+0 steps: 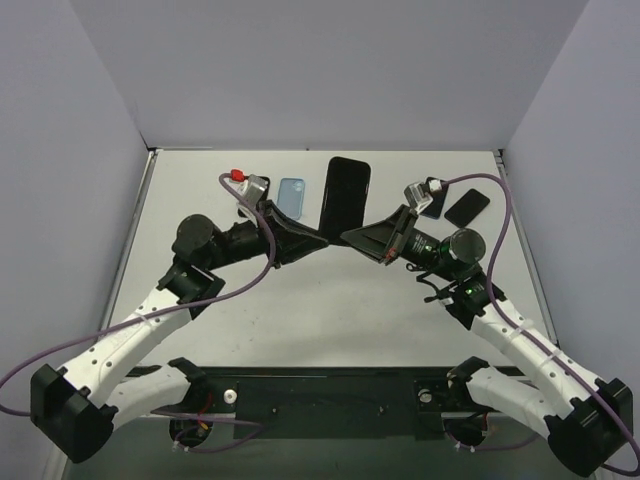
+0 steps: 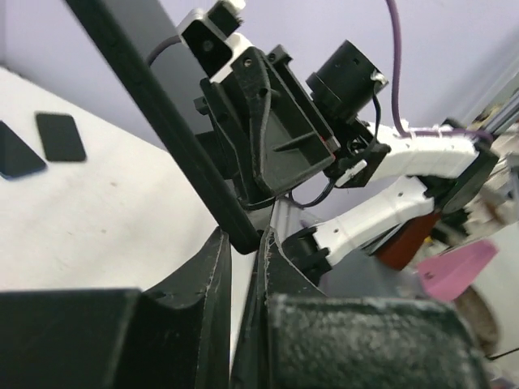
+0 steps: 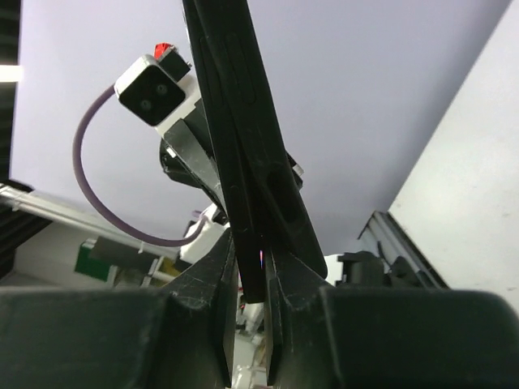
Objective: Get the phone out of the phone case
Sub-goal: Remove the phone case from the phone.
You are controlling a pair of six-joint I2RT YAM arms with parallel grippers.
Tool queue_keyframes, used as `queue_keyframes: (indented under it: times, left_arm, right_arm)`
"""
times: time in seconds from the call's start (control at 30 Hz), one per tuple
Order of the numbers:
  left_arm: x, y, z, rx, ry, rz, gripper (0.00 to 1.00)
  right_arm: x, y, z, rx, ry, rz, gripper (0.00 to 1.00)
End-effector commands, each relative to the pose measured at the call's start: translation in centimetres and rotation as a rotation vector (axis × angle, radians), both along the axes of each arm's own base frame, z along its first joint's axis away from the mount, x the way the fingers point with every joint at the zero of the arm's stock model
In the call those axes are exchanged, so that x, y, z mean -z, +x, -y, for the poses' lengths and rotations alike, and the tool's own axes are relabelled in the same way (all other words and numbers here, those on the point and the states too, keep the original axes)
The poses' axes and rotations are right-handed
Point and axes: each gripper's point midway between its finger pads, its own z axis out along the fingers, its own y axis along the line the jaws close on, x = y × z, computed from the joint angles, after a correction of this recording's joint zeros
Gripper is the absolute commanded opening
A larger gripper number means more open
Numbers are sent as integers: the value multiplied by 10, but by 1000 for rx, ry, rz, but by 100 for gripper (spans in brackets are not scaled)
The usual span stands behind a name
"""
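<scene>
A black phone in its black case (image 1: 345, 193) is held up on edge above the middle of the table. My left gripper (image 1: 320, 240) grips its lower left corner and my right gripper (image 1: 350, 238) its lower right corner. In the left wrist view the cased phone (image 2: 154, 105) is a black bar whose corner sits between my left gripper's (image 2: 243, 239) nearly closed fingers. In the right wrist view my right gripper (image 3: 251, 251) is shut on the black slab (image 3: 235, 146). A second black layer (image 3: 288, 211) lies against it, over the right finger.
On the table behind lie a light blue case or phone (image 1: 291, 197), a dark blue one (image 1: 432, 205) and a black one (image 1: 466, 207). Two of these show flat in the left wrist view (image 2: 61, 136). Grey walls enclose the table.
</scene>
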Motion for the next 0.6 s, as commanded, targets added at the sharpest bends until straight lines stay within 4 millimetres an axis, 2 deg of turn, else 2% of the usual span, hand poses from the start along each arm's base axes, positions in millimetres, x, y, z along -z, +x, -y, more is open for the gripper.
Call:
queue_keyframes:
  times: [0.0, 0.2, 0.37, 0.47, 0.5, 0.53, 0.57]
  left_arm:
    - [9, 4, -16, -85, 118, 350, 0]
    - [14, 3, -21, -91, 156, 397, 0]
    - [22, 22, -30, -208, 185, 339, 0]
    - [19, 22, -26, -172, 149, 250, 1]
    - [15, 18, -24, -141, 124, 207, 7]
    - [15, 15, -22, -93, 109, 190, 29]
    - [12, 9, -20, -50, 73, 134, 40]
  right_arm:
    - [-89, -28, 23, -73, 328, 91, 0]
    - [-95, -34, 28, -122, 405, 76, 0]
    - [-102, -39, 31, -161, 454, 77, 0]
    - [-82, -28, 23, -106, 355, 65, 0]
    - [-80, -27, 21, -102, 341, 65, 0]
    - [-81, -29, 22, -101, 335, 79, 0]
    - [-80, -28, 21, -101, 326, 80, 0]
